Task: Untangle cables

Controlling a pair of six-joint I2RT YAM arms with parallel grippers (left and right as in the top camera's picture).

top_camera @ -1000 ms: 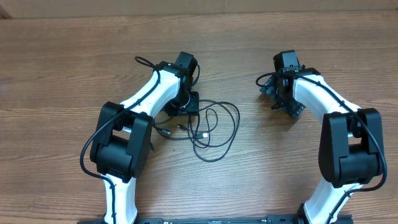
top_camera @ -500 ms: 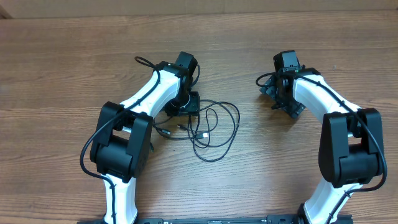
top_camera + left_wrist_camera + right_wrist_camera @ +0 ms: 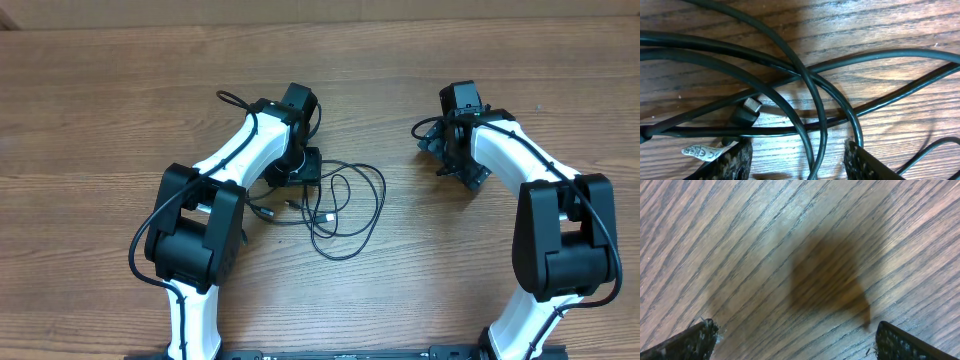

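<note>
The cables (image 3: 340, 205) lie as a loose tangle of thin black loops on the wooden table, just right of my left gripper (image 3: 300, 168). In the left wrist view the cables (image 3: 805, 75) cross one another close below the camera, with a small plug end (image 3: 747, 112) and a white label tag (image 3: 700, 151) among them. My left gripper (image 3: 797, 162) is open, and two strands run down between its fingers (image 3: 735, 160) untouched. My right gripper (image 3: 450, 158) stands apart at the right, open over bare wood (image 3: 795, 340), with nothing between its fingers.
The wooden table (image 3: 100, 100) stretches out on all sides of the tangle. The two white arms reach in from the near edge, with thicker black wires fixed along them.
</note>
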